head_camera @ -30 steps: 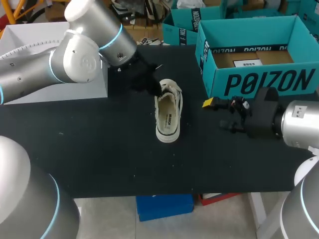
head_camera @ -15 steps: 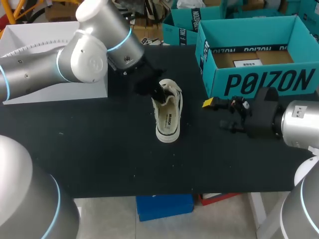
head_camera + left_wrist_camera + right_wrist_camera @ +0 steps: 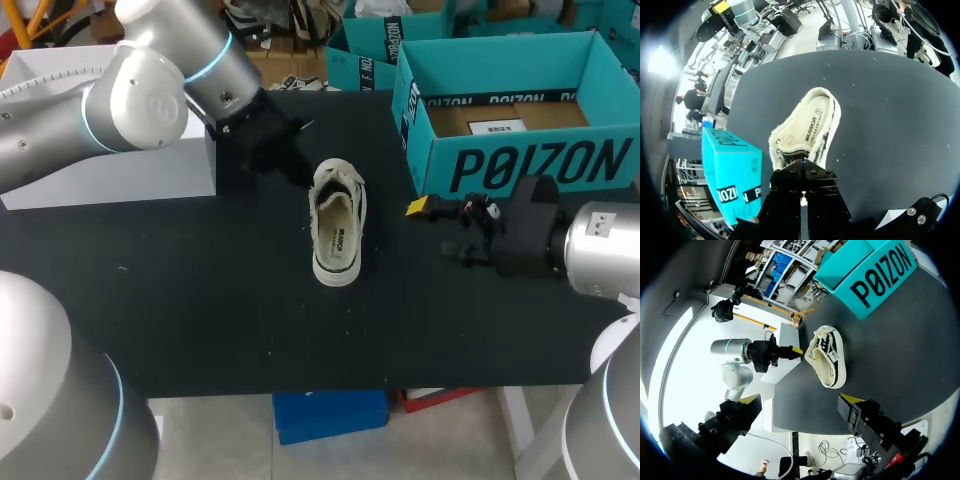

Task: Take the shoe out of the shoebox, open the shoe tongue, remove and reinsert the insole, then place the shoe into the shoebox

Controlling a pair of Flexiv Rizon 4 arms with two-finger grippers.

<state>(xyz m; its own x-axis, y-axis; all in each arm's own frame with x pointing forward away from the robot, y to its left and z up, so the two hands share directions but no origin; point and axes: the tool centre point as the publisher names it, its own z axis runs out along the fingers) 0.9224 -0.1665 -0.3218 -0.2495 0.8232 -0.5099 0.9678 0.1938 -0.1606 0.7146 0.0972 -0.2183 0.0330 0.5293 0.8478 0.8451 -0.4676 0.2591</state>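
The black table (image 3: 200, 300) carries an open teal shoebox (image 3: 520, 165) on its right side and a white block (image 3: 150, 170) on its left. The pale shoe (image 3: 338, 225) lies on its sole between them, outside the shoebox and apart from it. The left claw (image 3: 305, 180), its fingers pressed together on nothing, hangs just beside the shoe's laced end. The right claw (image 3: 440, 228), fingers spread wide, sits close before the shoebox's front wall, near the shoe.

A cream low-top shoe (image 3: 338, 225) sits sole-down, mouth open, near but apart from the open teal shoebox (image 3: 540, 165).
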